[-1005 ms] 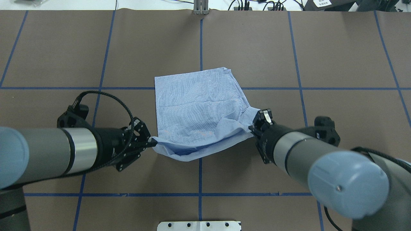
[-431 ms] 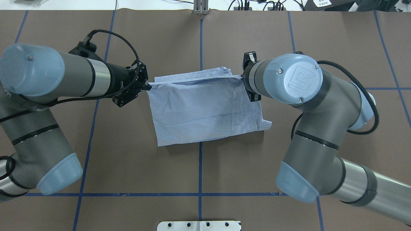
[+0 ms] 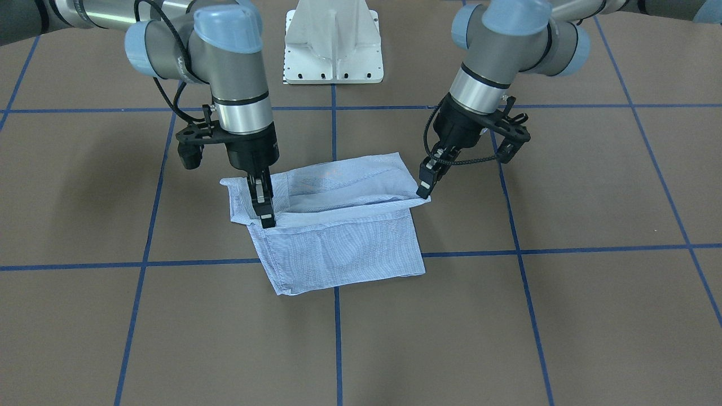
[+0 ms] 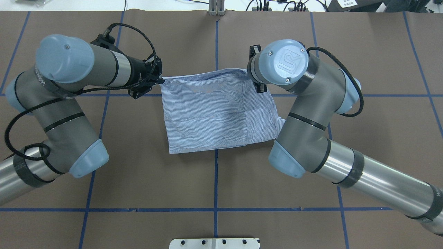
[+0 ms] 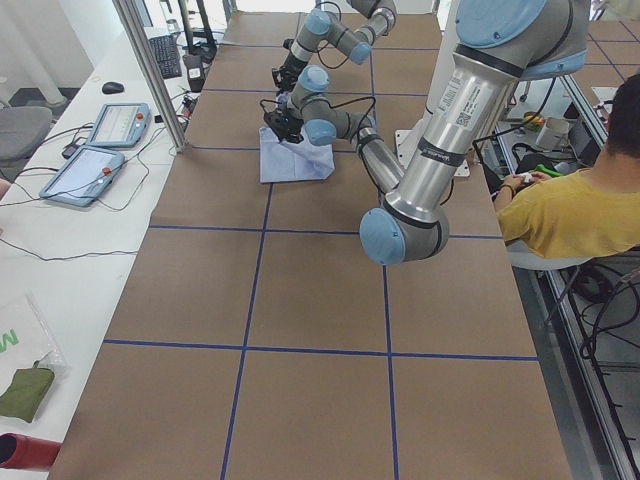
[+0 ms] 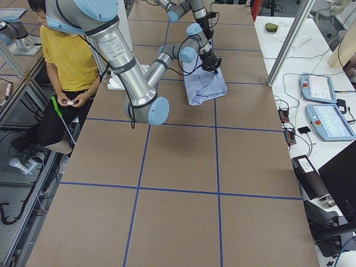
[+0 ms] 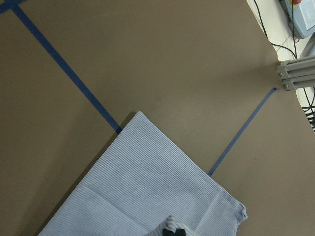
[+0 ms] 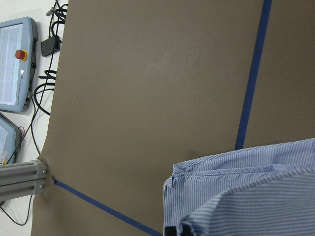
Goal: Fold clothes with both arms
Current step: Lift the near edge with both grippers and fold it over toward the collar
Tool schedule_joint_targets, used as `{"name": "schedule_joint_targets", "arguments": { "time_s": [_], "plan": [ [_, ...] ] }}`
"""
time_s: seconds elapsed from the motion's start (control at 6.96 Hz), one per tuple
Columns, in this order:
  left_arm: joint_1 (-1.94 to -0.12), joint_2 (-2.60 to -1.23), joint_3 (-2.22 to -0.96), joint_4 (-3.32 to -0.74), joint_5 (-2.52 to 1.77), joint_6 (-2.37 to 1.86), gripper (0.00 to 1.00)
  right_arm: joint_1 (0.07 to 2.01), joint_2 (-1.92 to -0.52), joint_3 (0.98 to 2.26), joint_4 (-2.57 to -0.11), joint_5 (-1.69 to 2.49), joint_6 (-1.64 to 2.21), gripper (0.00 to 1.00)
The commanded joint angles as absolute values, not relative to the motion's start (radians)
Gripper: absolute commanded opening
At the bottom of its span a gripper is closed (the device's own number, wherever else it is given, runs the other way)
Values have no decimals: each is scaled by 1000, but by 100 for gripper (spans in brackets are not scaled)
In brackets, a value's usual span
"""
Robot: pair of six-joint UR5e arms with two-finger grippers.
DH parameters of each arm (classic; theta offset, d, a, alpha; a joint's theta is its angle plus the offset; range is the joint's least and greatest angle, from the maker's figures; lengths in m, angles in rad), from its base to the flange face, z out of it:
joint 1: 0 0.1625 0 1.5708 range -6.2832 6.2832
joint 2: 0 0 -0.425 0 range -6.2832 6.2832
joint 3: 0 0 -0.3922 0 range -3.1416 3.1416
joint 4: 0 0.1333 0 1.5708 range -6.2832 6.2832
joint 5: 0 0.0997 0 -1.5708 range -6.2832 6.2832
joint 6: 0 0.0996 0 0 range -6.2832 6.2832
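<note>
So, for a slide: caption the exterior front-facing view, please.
Black left gripper and black right gripper each pinch a corner of the light blue striped shirt, half folded on the brown blue-taped table.

A light blue, white-striped cloth shirt (image 4: 207,117) lies folded in a rough rectangle near the tabletop's middle. Its lifted edge is stretched taut between two silver-grey jointed arms. The left gripper (image 4: 160,80) and right gripper (image 3: 265,217) each pinch one corner.
</note>
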State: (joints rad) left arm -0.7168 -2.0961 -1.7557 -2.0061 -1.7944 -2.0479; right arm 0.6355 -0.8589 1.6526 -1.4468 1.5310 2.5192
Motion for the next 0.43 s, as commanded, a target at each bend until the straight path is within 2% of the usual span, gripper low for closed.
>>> {"name": "schedule_joint_targets", "arguments": {
  "time_s": [0.0, 0.29],
  "plan": [
    [-726, -2170, -1601, -2062, -1793, -2048, 0, 656, -796, 1506, -1346, 1554, 2505, 0],
    [-730, -2183, -1518, -2127, -1789, -2040, 0, 681, -760, 1380, -1275, 1574, 2487, 0]
  ]
}}
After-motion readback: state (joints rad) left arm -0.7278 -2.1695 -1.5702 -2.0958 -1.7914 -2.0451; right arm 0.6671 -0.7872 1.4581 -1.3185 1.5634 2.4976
